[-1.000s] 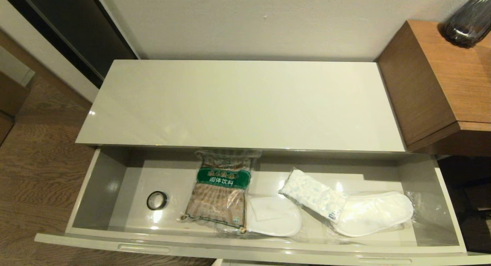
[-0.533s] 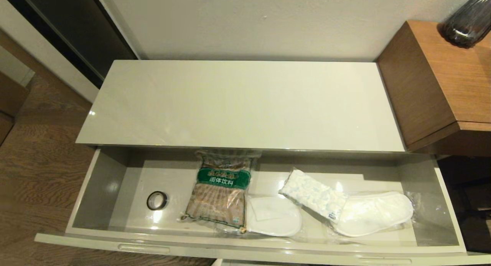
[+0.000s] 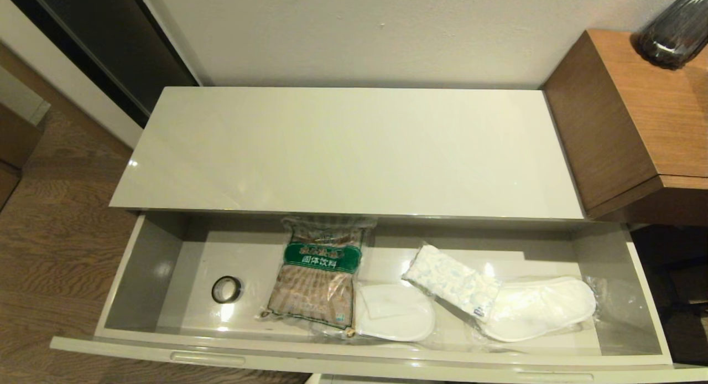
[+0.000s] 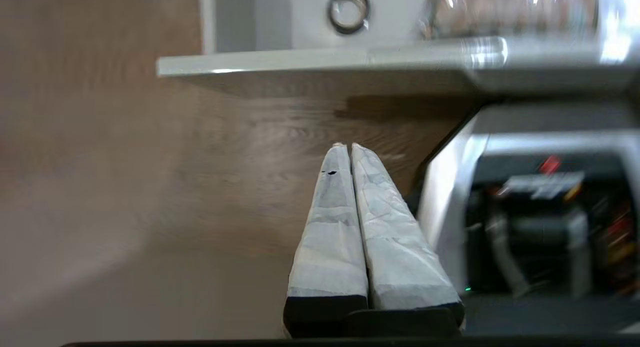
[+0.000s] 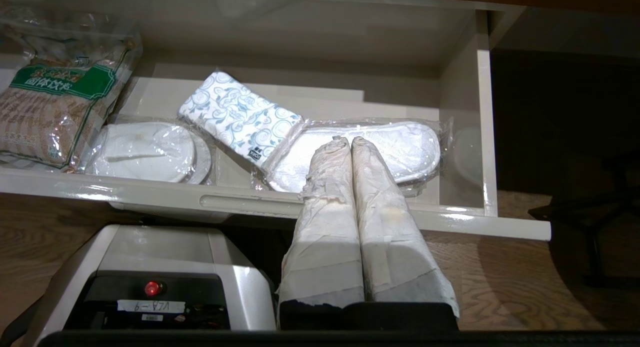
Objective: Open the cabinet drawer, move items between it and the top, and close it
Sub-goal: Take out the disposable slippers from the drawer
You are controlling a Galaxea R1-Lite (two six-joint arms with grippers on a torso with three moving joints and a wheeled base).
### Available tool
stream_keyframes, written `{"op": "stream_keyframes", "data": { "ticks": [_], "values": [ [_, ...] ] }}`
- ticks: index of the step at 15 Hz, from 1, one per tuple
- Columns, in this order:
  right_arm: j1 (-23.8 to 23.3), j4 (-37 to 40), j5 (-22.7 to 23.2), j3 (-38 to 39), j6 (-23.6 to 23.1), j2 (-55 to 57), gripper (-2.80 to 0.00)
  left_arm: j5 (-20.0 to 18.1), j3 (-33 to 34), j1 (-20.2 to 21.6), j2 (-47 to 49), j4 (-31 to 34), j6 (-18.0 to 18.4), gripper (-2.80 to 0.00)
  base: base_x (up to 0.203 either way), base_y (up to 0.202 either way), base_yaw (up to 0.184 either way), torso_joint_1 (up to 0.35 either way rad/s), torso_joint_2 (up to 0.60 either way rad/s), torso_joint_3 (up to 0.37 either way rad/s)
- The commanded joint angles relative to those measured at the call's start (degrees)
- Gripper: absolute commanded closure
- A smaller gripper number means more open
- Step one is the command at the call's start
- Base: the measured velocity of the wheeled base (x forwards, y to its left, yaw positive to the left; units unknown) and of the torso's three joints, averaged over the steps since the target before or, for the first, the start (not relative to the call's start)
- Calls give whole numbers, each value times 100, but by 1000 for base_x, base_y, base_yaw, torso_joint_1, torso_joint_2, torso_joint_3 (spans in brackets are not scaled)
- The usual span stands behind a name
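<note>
Beyond right hand [image 5: 347, 141], slippers [image 5: 360, 154], tissue pack [image 5: 240, 117], overlapping

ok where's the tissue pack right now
In the head view the tissue pack lies inside the open cabinet drawer, right of centre, its right end overlapping the right slipper.

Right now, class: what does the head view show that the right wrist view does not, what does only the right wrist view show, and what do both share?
Only the head view shows the top and the black tape roll. Only the right wrist view shows the right end effector, shut in front of the drawer, and the robot's base. Both show the open cabinet drawer holding the brown packet, tissue pack and slippers.
</note>
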Motion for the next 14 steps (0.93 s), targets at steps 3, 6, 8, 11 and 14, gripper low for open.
{"op": "stream_keyframes", "data": {
  "ticks": [3, 6, 8, 11, 14],
  "values": [
    [-1, 1, 3, 1, 5, 7, 0, -754, 503, 60, -745, -110, 410, 0, 0, 0, 0, 0, 0, 0],
    [-1, 1, 3, 1, 5, 7, 0, -807, 641, 60, -752, -461, 95, 0, 0, 0, 0, 0, 0, 0],
    [-1, 1, 3, 1, -4, 7, 0, -861, 974, 60, -754, -1974, -132, 0, 0, 0, 0, 0, 0, 0],
    [-1, -8, 3, 1, -4, 7, 0, -1282, 1594, 60, -759, -3603, -721, 0, 0, 0, 0, 0, 0, 0],
    [-1, 1, 3, 1, -4, 7, 0, -1070, 1688, 60, -752, -3290, -633, 0, 0, 0, 0, 0, 0, 0]
  ]
}}
